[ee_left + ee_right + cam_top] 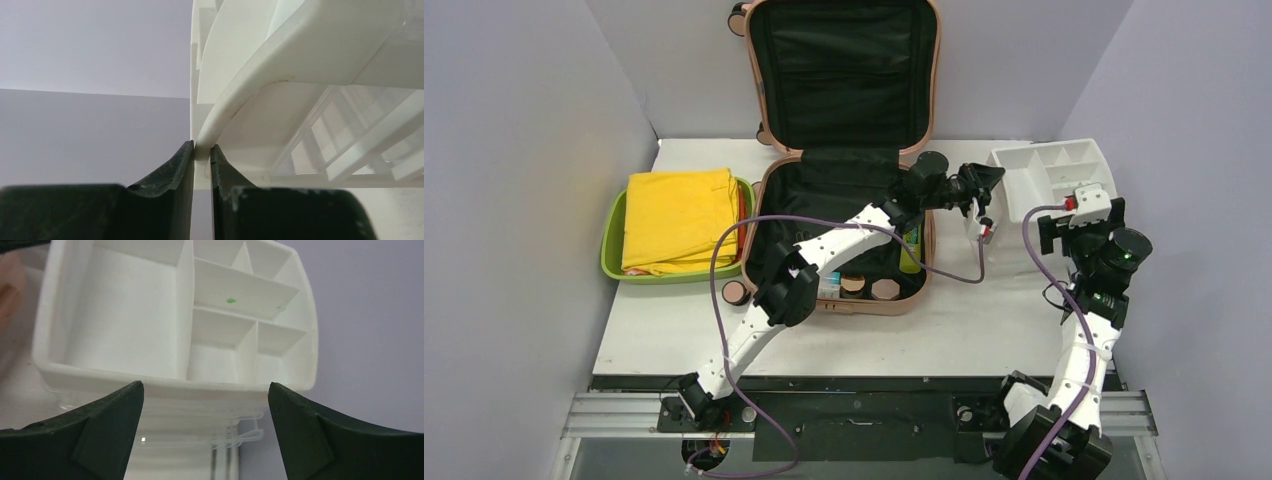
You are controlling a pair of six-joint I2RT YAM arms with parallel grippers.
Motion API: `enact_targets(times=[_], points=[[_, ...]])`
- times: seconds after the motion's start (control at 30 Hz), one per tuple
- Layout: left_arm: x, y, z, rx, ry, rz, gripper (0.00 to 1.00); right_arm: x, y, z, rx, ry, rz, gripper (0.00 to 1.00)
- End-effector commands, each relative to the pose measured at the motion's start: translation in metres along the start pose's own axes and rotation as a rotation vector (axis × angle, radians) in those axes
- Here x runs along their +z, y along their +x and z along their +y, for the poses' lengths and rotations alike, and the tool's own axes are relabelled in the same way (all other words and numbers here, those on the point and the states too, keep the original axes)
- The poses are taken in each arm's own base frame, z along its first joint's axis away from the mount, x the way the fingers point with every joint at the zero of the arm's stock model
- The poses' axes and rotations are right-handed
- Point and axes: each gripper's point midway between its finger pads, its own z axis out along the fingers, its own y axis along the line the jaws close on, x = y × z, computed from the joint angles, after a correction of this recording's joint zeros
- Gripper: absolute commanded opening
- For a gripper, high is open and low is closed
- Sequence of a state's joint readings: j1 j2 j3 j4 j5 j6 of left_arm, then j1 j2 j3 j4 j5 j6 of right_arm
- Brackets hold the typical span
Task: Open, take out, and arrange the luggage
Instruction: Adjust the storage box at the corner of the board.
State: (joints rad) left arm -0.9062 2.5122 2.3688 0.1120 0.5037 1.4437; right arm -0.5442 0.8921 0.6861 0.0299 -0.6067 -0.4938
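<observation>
Unpacking looks roughly half done. The salmon-pink suitcase (839, 80) lies open at the back of the table (964, 330), its lid propped upright against the rear wall, black fabric lining showing in both halves. Left of the suitcase, a lime-green plastic tub (614, 240) holds a folded yellow towel (676, 215), soft and loosely creased. Right of the suitcase sits a white drawer organizer (1064, 160), rigid moulded plastic with rounded corners and thin dividers making one large and several small compartments, all bare apart from a tiny green speck.

The left gripper (201, 149), reaching across the suitcase, is clenched on the organizer's thin rim. The right gripper (205, 386) hangs released, jaws spread wide, just short of the organizer's edge and touching nothing.

Left inside the suitcase are small round jars along its near wall and a yellow-green bottle (911, 250) along its right wall; another round jar (735, 292) stands on the table by the suitcase's near-left corner. By my reading, these small items are to be moved into the compartments.
</observation>
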Motion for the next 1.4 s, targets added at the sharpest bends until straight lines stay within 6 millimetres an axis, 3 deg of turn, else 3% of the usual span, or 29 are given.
enact_targets(times=[0.0, 0.23, 0.4, 0.67, 0.73, 0.8, 0.87, 0.93, 0.97, 1.0, 1.03, 1.07, 1.1, 1.13, 1.17, 1.2, 1.23, 1.27, 1.3, 1.33, 1.37], points=[[0.001, 0.008, -0.01, -0.066, 0.022, 0.04, 0.0, -0.012, -0.02, 0.016, 0.27, -0.064, 0.017, 0.89], [-0.006, 0.02, -0.007, -0.048, -0.004, 0.069, 0.0, -0.011, -0.009, 0.013, 0.439, -0.096, 0.096, 0.9], [-0.018, 0.046, 0.005, -0.028, -0.041, 0.112, 0.0, -0.002, -0.006, 0.003, 0.52, -0.091, 0.095, 0.9], [-0.03, 0.079, 0.018, 0.005, -0.097, 0.183, 0.0, 0.004, -0.008, -0.002, 0.464, -0.159, 0.075, 0.9], [-0.032, 0.084, 0.02, 0.016, -0.117, 0.211, 0.0, 0.002, 0.001, 0.004, 0.43, -0.204, 0.119, 0.9], [-0.034, 0.093, 0.023, 0.021, -0.133, 0.247, 0.05, 0.0, 0.01, 0.004, 0.391, -0.241, 0.159, 0.9], [-0.039, 0.102, 0.027, 0.017, -0.149, 0.276, 0.23, -0.003, 0.018, 0.003, 0.359, -0.291, 0.188, 0.9], [-0.048, 0.109, 0.032, -0.026, -0.164, 0.297, 0.56, -0.004, 0.023, 0.003, 0.317, -0.357, 0.197, 0.9], [-0.052, 0.115, 0.028, -0.075, -0.158, 0.309, 0.89, -0.004, 0.025, 0.001, 0.279, -0.379, 0.196, 0.9], [-0.058, 0.114, 0.034, -0.109, -0.154, 0.316, 0.96, -0.005, 0.028, 0.003, 0.306, -0.42, 0.219, 0.9], [-0.063, 0.118, 0.024, -0.185, -0.138, 0.325, 0.98, -0.001, 0.038, 0.004, 0.253, -0.465, 0.228, 0.9], [-0.07, 0.11, 0.036, -0.244, -0.144, 0.31, 0.97, -0.009, 0.034, 0.009, 0.262, -0.521, 0.255, 0.9], [-0.075, 0.113, 0.021, -0.291, -0.11, 0.317, 0.97, -0.006, 0.045, 0.011, 0.198, -0.584, 0.262, 0.9], [-0.083, 0.103, 0.035, -0.345, -0.121, 0.297, 0.96, -0.014, 0.039, 0.013, 0.205, -0.631, 0.284, 0.9], [-0.089, 0.105, 0.019, -0.399, -0.086, 0.305, 0.96, -0.011, 0.052, 0.015, 0.152, -0.698, 0.288, 0.9], [-0.096, 0.094, 0.025, -0.47, -0.071, 0.29, 0.96, -0.022, 0.045, 0.02, 0.169, -0.759, 0.308, 0.9], [-0.102, 0.094, 0.019, -0.516, -0.051, 0.297, 0.96, -0.019, 0.055, 0.021, 0.125, -0.818, 0.297, 0.9], [-0.11, 0.085, 0.011, -0.614, 0.003, 0.305, 0.96, -0.022, 0.052, 0.02, 0.132, -0.844, 0.306, 0.9], [-0.117, 0.079, 0.014, -0.653, 0.02, 0.303, 0.96, -0.02, 0.06, 0.019, 0.141, -0.863, 0.323, 0.9], [-0.122, 0.067, -0.004, -0.742, 0.101, 0.289, 0.96, -0.016, 0.062, 0.016, 0.138, -0.858, 0.331, 0.9], [-0.127, 0.055, -0.003, -0.782, 0.132, 0.254, 0.96, -0.015, 0.069, 0.014, 0.155, -0.854, 0.362, 0.9]])
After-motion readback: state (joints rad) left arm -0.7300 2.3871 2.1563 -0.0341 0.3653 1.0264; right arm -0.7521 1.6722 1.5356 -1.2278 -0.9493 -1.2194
